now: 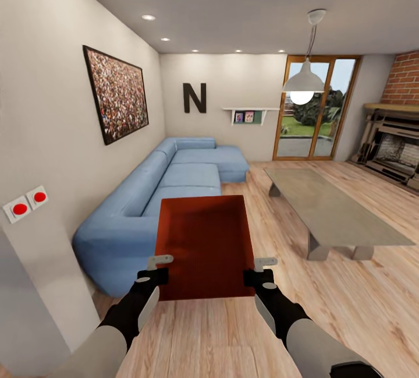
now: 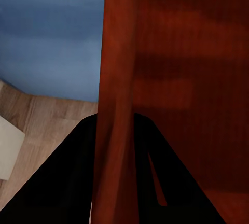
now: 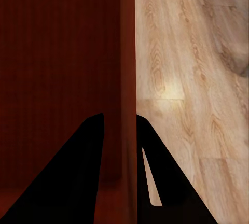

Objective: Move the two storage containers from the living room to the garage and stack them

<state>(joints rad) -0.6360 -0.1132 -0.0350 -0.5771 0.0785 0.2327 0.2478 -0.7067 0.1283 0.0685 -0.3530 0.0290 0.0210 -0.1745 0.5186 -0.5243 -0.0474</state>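
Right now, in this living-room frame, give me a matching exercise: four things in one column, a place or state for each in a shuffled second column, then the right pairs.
Things:
1. storage container
2. sofa
3. low grey table
4. framed picture

Places or states:
A. hangs on the wall above the sofa
B. held off the floor, a side wall pinched by the left end effector and the opposite wall by the right end effector
C. stands along the wall, on the robot's left
D. stands on the wood floor, ahead on the robot's right

Pairs: 1-B, 2-C, 3-D, 4-A
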